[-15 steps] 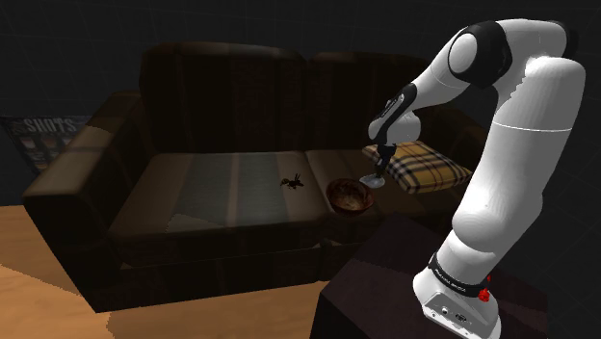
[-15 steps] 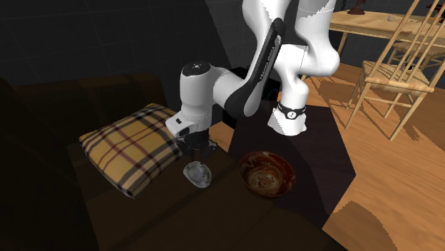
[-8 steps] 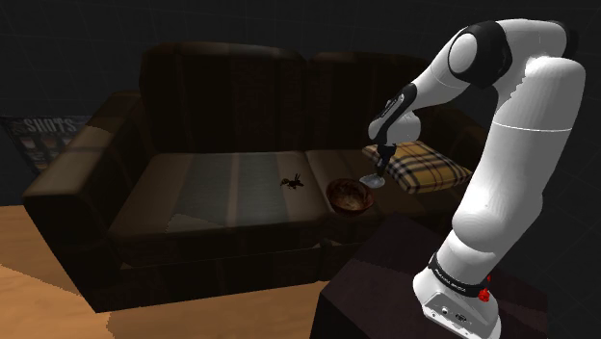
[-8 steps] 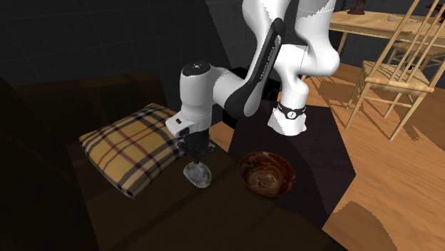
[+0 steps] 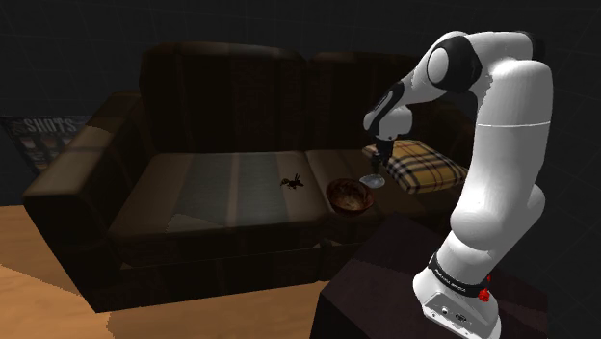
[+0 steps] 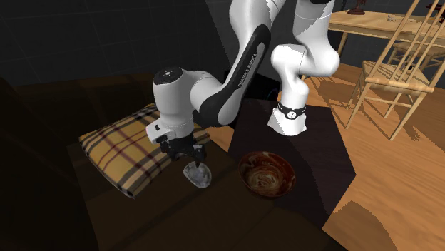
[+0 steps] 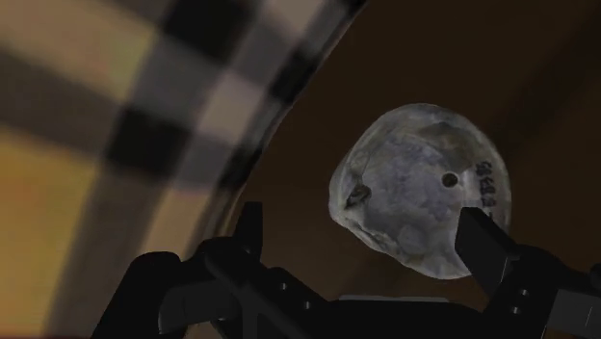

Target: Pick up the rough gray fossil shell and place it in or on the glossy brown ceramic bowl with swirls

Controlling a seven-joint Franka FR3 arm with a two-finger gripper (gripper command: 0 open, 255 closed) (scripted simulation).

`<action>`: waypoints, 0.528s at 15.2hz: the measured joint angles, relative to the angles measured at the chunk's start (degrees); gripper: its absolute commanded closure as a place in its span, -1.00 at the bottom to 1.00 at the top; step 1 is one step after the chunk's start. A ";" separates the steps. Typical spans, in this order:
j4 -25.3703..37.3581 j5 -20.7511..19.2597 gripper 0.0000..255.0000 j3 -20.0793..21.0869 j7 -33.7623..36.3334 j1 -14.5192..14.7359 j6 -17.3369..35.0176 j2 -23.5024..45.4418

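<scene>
Your arm (image 6: 214, 100) has swung toward the plaid cushion (image 6: 125, 150), fingers (image 7: 486, 248) spread above the fossil shell (image 7: 414, 188), not yet clasping it. The brown bowl (image 6: 267, 173) waits just beside.

1 shell (image 6: 197, 173), 1 bowl (image 6: 267, 173), 1 cush. (image 6: 128, 153)

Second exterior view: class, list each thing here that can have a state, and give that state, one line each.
gripper: open, over the shell, not gripping it.
shell: lying on the sofa seat, unheld.
bowl: upright, empty.
plaid cushion: lying flat beside the shell.
chair: standing upright on the floor.
</scene>
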 measured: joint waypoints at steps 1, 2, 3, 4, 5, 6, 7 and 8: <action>0.06 0.38 -1.00 0.21 -0.13 -0.17 0.35 0.54; 0.10 0.79 -1.00 0.56 -0.41 -0.28 0.91 0.95; -0.18 1.15 -1.00 0.93 -0.64 -0.32 1.64 1.25; 0.17 1.58 -1.00 1.23 -0.94 -0.60 2.08 2.03; 0.05 2.04 -1.00 1.61 -1.14 -0.77 2.99 2.81; 0.00 2.18 -1.00 1.58 -1.32 -1.07 3.20 3.23; -0.05 2.37 -1.00 1.66 -1.42 -1.25 3.50 3.62; 0.08 2.42 -1.00 1.68 -1.37 -1.29 3.44 3.82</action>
